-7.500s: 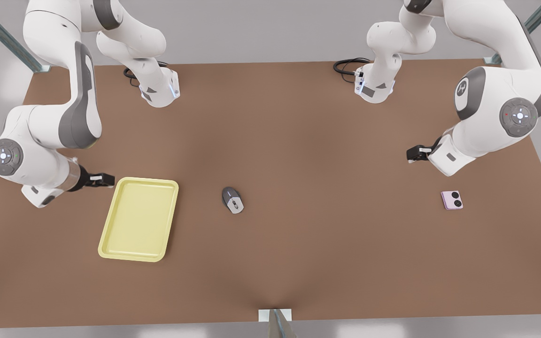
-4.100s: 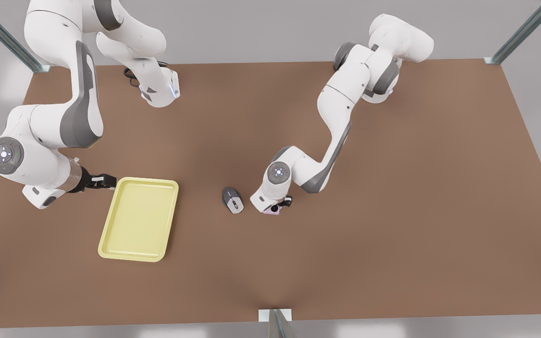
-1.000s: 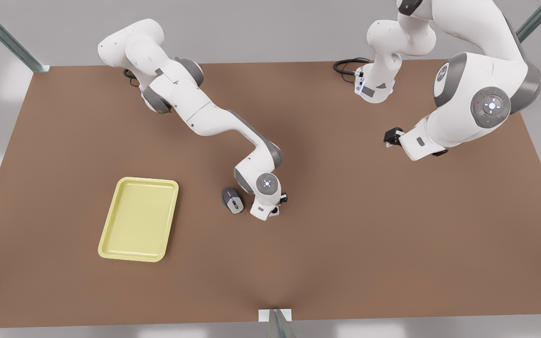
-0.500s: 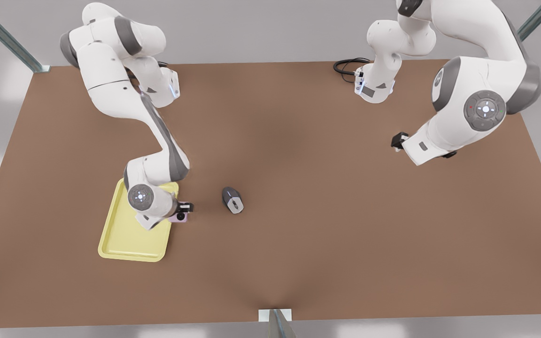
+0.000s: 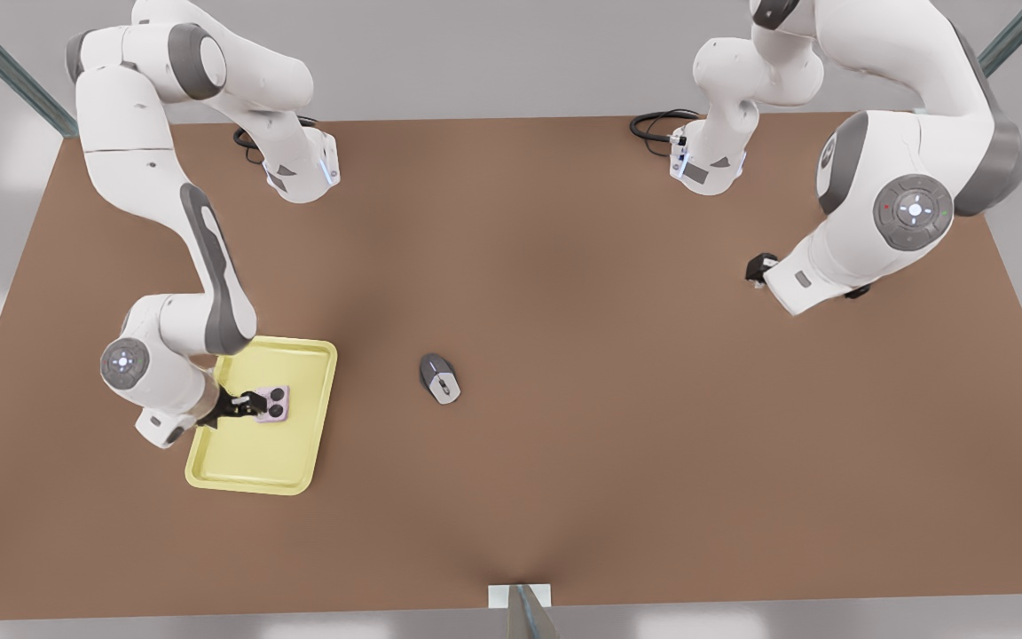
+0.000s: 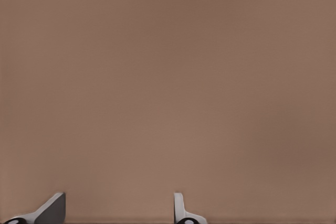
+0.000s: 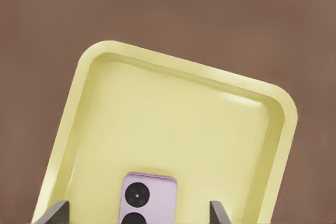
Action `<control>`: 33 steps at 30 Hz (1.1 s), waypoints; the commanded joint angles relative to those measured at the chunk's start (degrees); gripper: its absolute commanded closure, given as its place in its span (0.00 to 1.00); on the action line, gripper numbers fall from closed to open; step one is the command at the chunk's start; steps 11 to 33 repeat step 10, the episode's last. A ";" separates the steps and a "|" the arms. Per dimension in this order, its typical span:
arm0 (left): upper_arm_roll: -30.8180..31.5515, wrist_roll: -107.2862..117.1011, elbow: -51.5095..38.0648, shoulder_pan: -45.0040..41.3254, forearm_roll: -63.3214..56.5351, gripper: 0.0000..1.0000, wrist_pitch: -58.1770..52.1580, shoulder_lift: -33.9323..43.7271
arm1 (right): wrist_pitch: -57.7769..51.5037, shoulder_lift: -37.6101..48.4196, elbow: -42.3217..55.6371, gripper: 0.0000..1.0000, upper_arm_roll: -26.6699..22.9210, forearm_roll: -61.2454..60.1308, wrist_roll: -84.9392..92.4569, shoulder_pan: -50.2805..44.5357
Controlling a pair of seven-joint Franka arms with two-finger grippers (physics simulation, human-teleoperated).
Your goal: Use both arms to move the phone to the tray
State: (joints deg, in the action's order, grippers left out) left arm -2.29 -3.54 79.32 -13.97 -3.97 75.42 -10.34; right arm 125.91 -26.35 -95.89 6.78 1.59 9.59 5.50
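**Phone lies in tray, gripper spread above it**

The right gripper (image 5: 249, 404) reaches over the tray (image 5: 236, 466) at the front view's left, its arm bent down from the tabletop's (image 5: 564, 488) far edge with the wrist low beside the tray's rim. The phone (image 5: 276, 402) lies flat inside the tray, camera circles up, near the gripper's tips. In the right wrist view the fingertips (image 7: 58, 212) stand wide apart on either side of the phone (image 7: 147, 199), not touching it. The left gripper (image 5: 756, 268) waits raised at the front view's right, well apart from the tray; its wrist view shows bare tabletop between parted fingertips (image 6: 181, 208). A grey mouse (image 5: 440, 378) sits mid-tabletop. No writing can be read on the phone.
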 commanded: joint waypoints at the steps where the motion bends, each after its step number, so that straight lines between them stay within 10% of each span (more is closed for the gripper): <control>1: 1.94 0.29 6.90 2.98 -0.07 0.00 11.06 4.54 | -25.78 3.22 8.69 0.00 -0.19 0.60 3.52 -2.68; 4: 1.85 0.20 5.23 3.07 0.11 0.00 7.72 2.60 | -44.61 12.03 13.27 0.00 -2.65 3.95 -8.01 -7.62; 33: 1.94 0.20 4.08 2.98 0.37 0.00 6.32 2.25 | -42.33 9.47 15.21 0.00 -0.19 3.15 -13.28 -2.34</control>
